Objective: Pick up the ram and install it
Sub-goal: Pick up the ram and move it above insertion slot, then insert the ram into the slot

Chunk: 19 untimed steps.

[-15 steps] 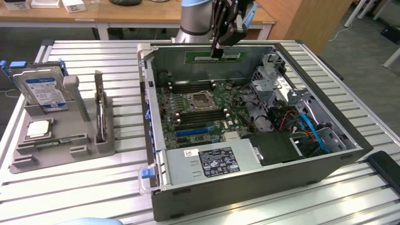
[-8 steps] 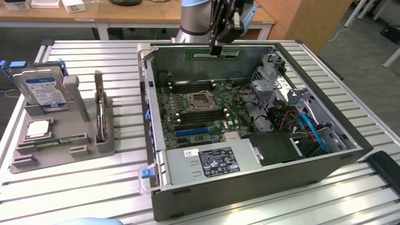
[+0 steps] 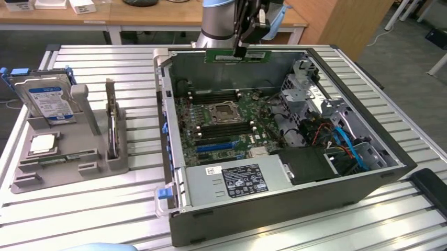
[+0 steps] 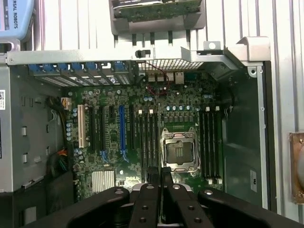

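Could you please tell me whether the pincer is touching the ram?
Touching. The exterior view shows the pincer closed on the ram's middle, holding it up over the case.

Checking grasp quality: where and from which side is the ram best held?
Mid-length, pinching its flat faces from above. The ram is thin, long and level, so a centred hold balances it and leaves its lower edge free; the pincer is shut there.

Blue-labelled hard drive [image 3: 50, 102] upright in grey holder [image 3: 98, 170], square processor chip [image 3: 43, 144] alongside, on slatted table [image 3: 91, 219].
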Motion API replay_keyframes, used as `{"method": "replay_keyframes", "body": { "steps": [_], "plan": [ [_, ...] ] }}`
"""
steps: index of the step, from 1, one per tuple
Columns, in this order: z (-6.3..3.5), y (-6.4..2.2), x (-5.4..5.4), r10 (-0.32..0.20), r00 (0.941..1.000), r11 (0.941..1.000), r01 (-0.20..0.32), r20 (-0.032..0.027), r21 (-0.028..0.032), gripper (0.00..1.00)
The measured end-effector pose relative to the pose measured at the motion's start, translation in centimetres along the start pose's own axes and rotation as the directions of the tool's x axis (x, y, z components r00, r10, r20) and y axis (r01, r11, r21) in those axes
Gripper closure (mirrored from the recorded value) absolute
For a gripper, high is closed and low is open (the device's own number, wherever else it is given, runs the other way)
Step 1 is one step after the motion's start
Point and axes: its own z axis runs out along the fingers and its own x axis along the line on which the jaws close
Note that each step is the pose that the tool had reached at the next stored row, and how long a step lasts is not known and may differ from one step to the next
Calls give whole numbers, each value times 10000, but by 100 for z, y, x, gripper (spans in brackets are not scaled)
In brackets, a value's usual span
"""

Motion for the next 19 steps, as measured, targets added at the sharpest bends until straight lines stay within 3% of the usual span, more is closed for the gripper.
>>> {"method": "replay_keyframes", "body": {
  "steps": [19],
  "plan": [
    [25,-3,-1,-3,10000,10000,3,-3,-1,87]
  ]
}}
